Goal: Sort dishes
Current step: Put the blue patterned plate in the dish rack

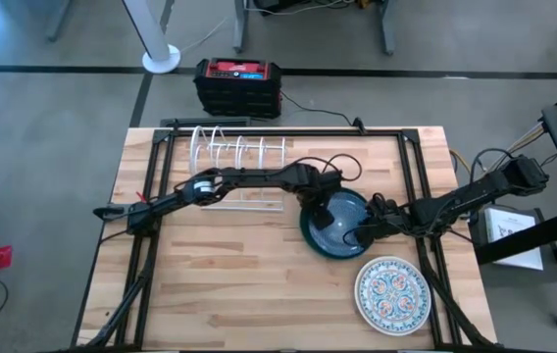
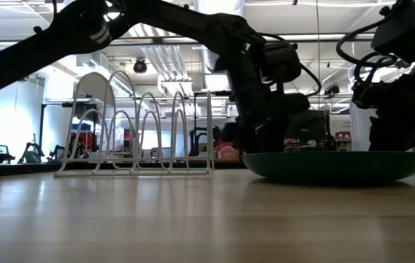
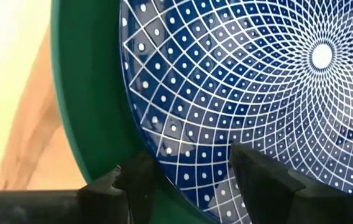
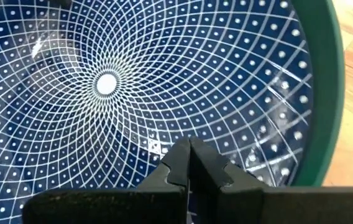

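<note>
Left wrist view: left hand (image 3: 192, 171) straddles the blue plate's (image 3: 257, 81) rim.

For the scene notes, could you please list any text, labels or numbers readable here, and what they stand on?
No text can be read.
Red-topped black box beyond the table: label too small to read.
White sheet by the right arm: print too small to read.

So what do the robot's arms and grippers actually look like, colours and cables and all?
Both arms are slim, dark and jointed. The left arm has a white band near its middle and a looped black cable by the wrist. The right arm also trails black cables near its base. The left gripper and right gripper each end in two matte black, blocky, tapered fingers.
</note>
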`<control>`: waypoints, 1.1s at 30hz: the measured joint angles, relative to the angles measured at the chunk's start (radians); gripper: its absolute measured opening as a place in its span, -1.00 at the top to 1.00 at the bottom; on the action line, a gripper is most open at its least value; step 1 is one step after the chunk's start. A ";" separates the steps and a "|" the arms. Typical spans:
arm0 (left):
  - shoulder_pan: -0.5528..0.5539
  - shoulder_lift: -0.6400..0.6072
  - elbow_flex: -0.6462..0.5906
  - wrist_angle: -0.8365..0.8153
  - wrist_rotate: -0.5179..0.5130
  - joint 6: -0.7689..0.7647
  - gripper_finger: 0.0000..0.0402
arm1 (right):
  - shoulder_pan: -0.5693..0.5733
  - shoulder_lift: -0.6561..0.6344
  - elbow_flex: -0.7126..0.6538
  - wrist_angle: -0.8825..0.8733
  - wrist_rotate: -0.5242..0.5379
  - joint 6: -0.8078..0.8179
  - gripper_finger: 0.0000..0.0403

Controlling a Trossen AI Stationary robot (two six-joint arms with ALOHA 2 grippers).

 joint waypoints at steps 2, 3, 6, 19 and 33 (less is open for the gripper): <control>0.000 0.002 0.012 0.001 -0.002 0.006 0.06 | 0.000 0.000 -0.001 0.002 0.001 0.001 1.00; 0.000 0.003 0.015 0.002 -0.002 0.006 0.06 | 0.000 0.000 -0.001 0.002 0.001 0.001 1.00; 0.001 0.004 0.024 0.004 0.010 0.015 0.06 | 0.000 0.000 -0.001 0.003 0.004 0.001 1.00; 0.005 -0.003 0.026 0.012 0.066 0.024 0.07 | 0.000 -0.001 -0.003 0.021 0.011 -0.006 1.00; 0.000 -0.018 0.033 0.093 0.119 0.053 0.12 | -0.002 -0.040 0.033 0.021 0.018 -0.068 1.00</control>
